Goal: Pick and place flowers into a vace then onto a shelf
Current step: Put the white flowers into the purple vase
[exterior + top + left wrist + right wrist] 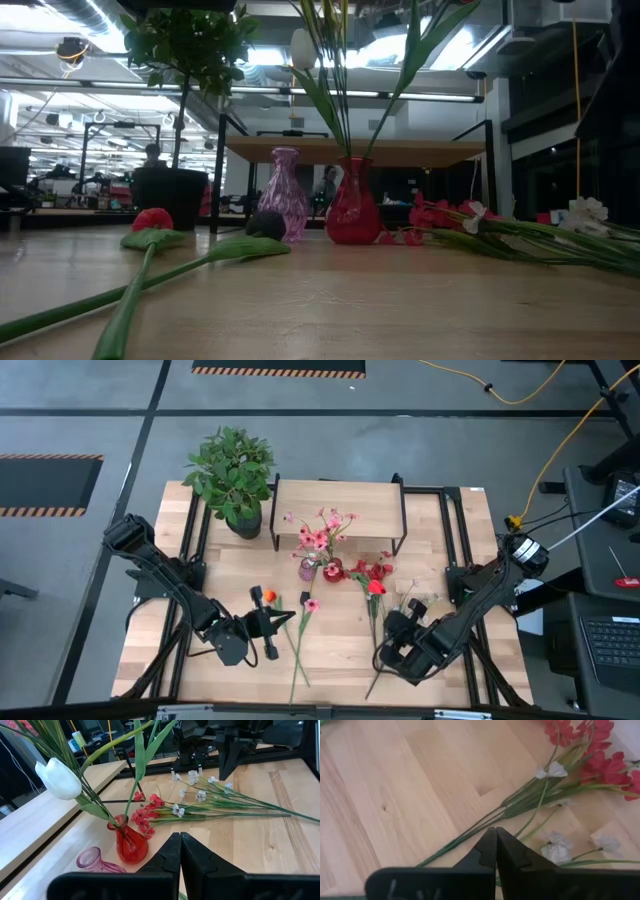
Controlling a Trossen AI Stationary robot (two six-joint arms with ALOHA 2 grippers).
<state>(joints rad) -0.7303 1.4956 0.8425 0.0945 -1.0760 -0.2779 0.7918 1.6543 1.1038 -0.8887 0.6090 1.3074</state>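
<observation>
While both claws rest closed and empty, flowers (372, 592) litter the wooden table (340, 650).

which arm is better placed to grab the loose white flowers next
Right, probably. The right gripper, shut and empty, sits beside the white flowers lying on the table. The left gripper, also shut, is further off by the orange flower.

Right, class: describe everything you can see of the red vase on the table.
The red vase is glossy, translucent, glass-like, with a bulbous, pinched body narrowing to a slim neck. It stands upright on the wooden tabletop, in front of the shelf and beside a pink vase. Green stems and leaves rise from its mouth, one bearing a white tulip. Loose red flowers lie beside it.
</observation>
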